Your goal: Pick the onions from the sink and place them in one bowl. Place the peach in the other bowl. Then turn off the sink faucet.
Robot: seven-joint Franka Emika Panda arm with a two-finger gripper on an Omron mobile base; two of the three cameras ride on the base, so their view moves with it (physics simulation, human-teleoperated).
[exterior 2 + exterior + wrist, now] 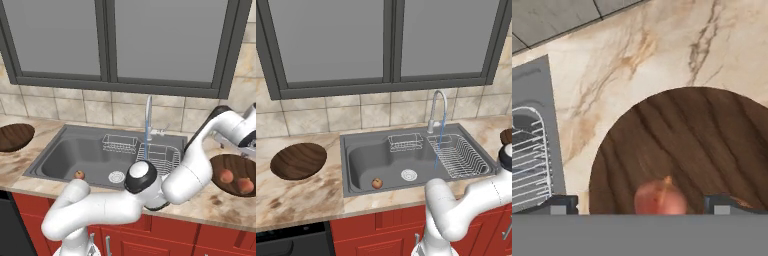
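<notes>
My gripper (pixel 641 206) is open, fingertips wide apart, hovering over a dark wooden bowl (pixel 712 145) on the counter right of the sink. One onion (pixel 660 198) lies in that bowl below the gap between the fingers. In the right base view the bowl (pixel 231 161) holds two onions (pixel 226 175) (pixel 245 185). The peach (pixel 377 183) (pixel 79 174) rests on the floor of the sink (pixel 368 160), near its front left. The other bowl (pixel 298 161) (pixel 15 136) sits on the counter left of the sink. Water streams from the faucet (pixel 437 112) (pixel 148 117).
A wire rack (pixel 458 156) fills the sink's right part and a small wire basket (pixel 405 142) hangs at its back. A tiled wall and window stand behind the marble counter (pixel 301 197). Red cabinet fronts (pixel 376 225) lie below.
</notes>
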